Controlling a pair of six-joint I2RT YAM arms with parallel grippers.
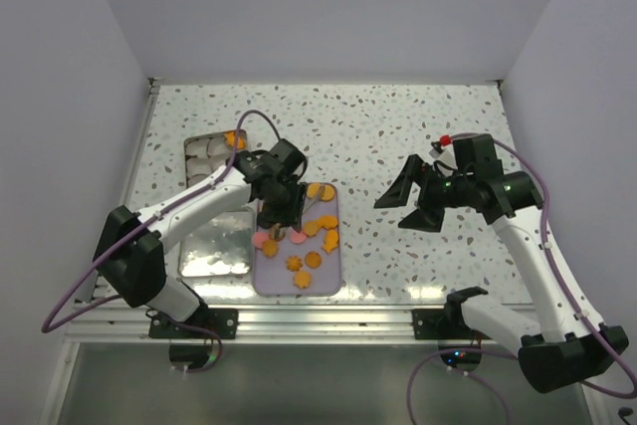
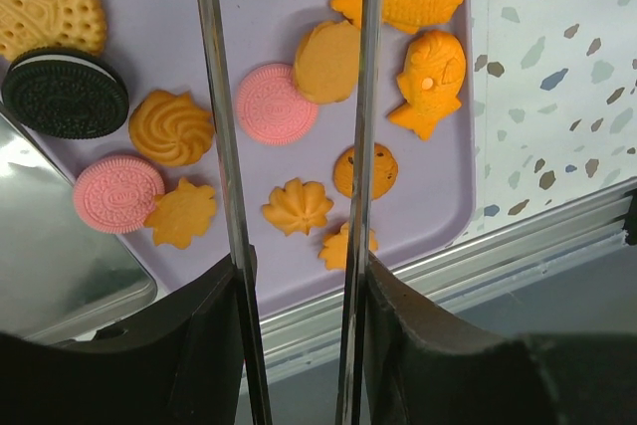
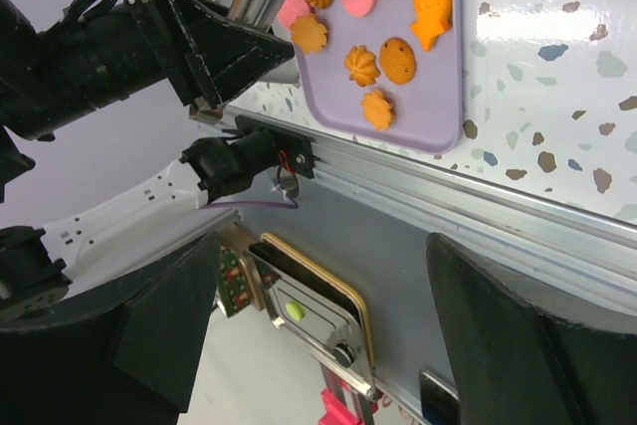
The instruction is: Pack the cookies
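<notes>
We see the cookies [image 2: 299,206], mostly orange w/ a few pink & one black, lying loose on the purple tray [image 2: 289,7] at lower centre of the top view, on the counter [image 1: 398,126]. L hand [image 1: 277,196] grips metal tongs [image 2: 214,97], blades apart, above the tray. R hand [image 1: 410,204] hangs wide open & empty at right of the top view, well apart from the tray.

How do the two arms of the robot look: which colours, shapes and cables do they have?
Both the left arm and the right arm have slim white links, bulky black joints and black bases. The jaws are black and wedge-shaped. A purple cable loops along each arm. A small red part sits near the right wrist.
</notes>
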